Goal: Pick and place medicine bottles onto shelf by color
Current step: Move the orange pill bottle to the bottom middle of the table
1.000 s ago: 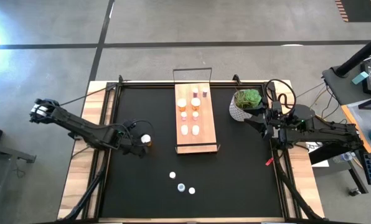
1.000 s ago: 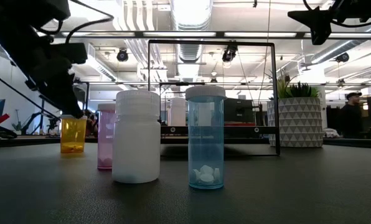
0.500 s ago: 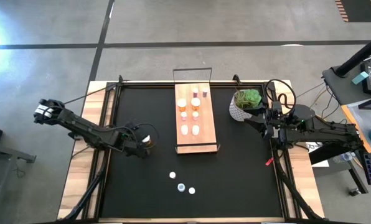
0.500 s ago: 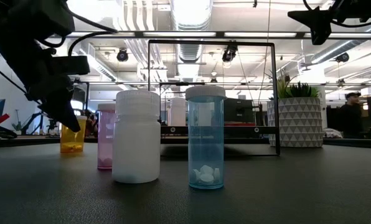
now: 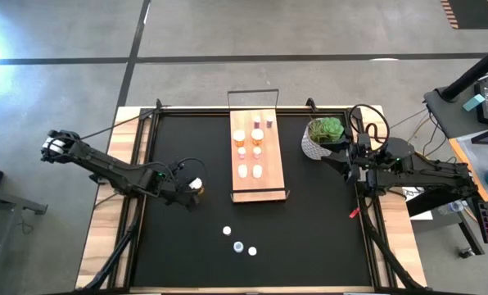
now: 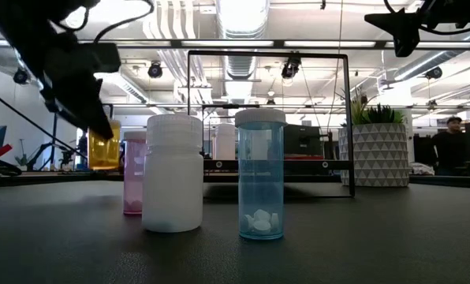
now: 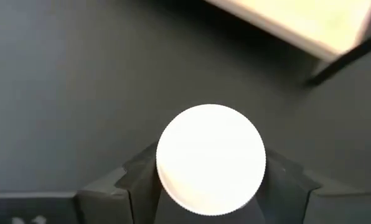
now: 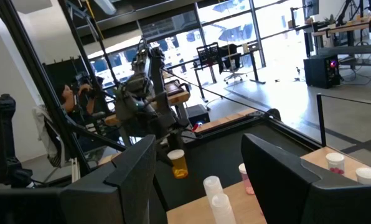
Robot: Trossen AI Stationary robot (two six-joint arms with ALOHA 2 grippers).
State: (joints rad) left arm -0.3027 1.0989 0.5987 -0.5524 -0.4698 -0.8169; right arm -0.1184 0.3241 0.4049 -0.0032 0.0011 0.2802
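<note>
My left gripper (image 5: 192, 188) is shut on an orange bottle with a white cap (image 7: 210, 158), over the mat left of the shelf; the bottle also shows in the low view (image 6: 103, 148) and the right wrist view (image 8: 180, 165). The light-wood shelf (image 5: 267, 183) carries several bottles standing in pairs. Three bottles stand on the mat near the front edge: pink (image 6: 132, 177), white (image 6: 173, 175) and pale blue (image 6: 260, 177). My right gripper (image 8: 201, 180) is open and empty, held high beside the plant (image 5: 324, 138). My left gripper pinches the orange bottle by its body below the white cap, one finger (image 7: 132, 180) on each side. The fingers come slanting down from the left. The bottle hangs upright between them, its base (image 6: 103, 166) lifted clear of the mat.
A green plant in a white patterned pot (image 6: 374, 150) stands right of the shelf. The shelf's dark wire frame (image 6: 268, 54) rises at its ends. The black mat (image 5: 309, 238) lies open to the front right.
My left gripper has gone down to the orange bottle and then up with it. The bottle stood on the mat before and now hangs upright, clear of it, a little nearer the shelf.
</note>
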